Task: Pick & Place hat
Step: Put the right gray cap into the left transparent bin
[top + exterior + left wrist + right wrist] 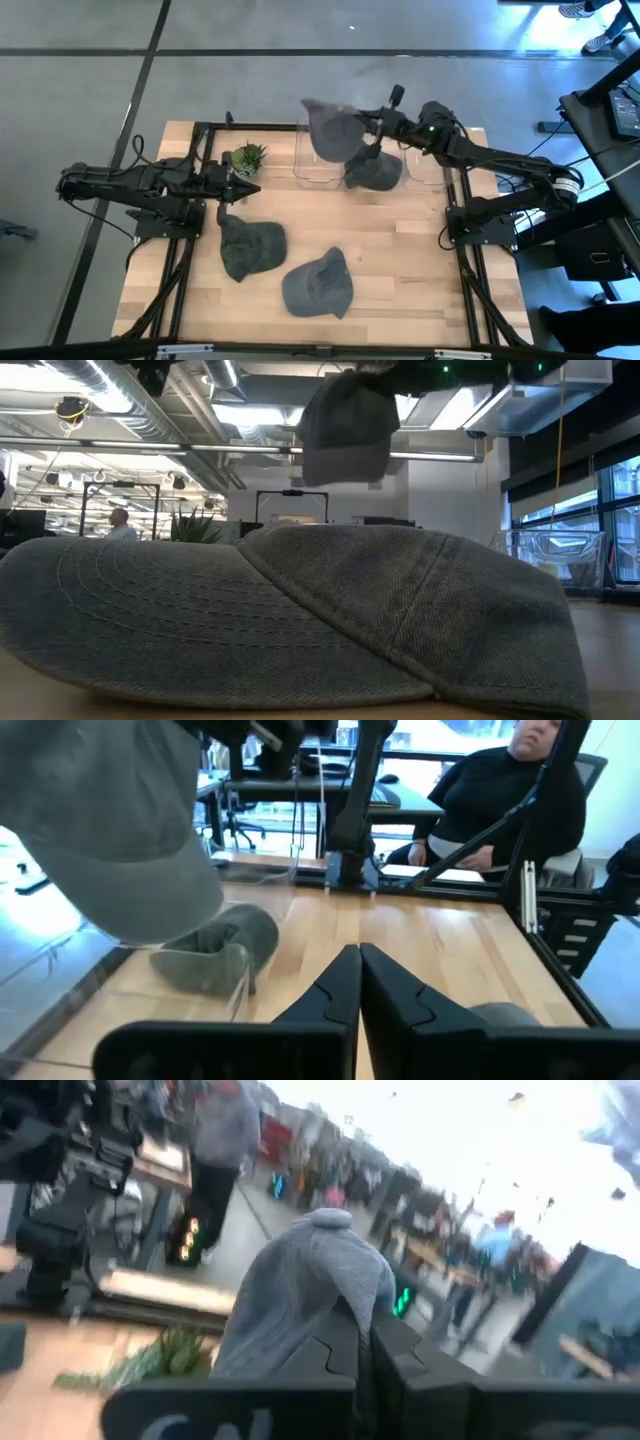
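Wooden table (400,250), light planks, black frame rails along both long sides. Small potted plant (248,157) stands at the far left part of the table, beside the clear plastic bins (318,172) set along the far edge. Grey floor around the table carries dark tape lines (150,50). Beyond the table, a seated person in a black top (510,810) shows in the left wrist view; another person (119,523) stands far off in the low view

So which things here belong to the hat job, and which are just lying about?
Job:
- held hat, in the right gripper
- clear bins
- binned hat
- two table hats

Lying about:
- potted plant
- left gripper, waiting, shut
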You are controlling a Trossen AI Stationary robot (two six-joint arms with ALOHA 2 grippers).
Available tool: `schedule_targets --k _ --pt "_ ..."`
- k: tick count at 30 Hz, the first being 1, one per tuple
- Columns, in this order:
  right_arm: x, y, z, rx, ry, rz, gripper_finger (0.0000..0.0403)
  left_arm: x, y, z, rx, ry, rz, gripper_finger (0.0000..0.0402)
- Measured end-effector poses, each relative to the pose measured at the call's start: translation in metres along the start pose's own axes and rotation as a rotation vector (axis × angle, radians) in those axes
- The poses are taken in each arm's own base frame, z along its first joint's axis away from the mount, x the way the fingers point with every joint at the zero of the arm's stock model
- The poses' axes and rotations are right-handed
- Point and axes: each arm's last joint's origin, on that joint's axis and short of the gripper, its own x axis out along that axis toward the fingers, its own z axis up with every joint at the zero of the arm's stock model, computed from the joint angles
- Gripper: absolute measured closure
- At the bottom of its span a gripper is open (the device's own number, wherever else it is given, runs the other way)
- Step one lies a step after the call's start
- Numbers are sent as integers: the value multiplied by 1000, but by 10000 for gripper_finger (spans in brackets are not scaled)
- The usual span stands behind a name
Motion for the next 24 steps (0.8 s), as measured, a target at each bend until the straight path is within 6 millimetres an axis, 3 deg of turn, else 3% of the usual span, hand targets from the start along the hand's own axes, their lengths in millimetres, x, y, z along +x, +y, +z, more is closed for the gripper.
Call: schedule_targets --k 13,24 --pt "45 -37 -94 -31 -29 48 400 0 2 0 25 -1 63 399" --pt "87 -52 -154 -21 34 59 400 0 3 0 25 -2 104 391"
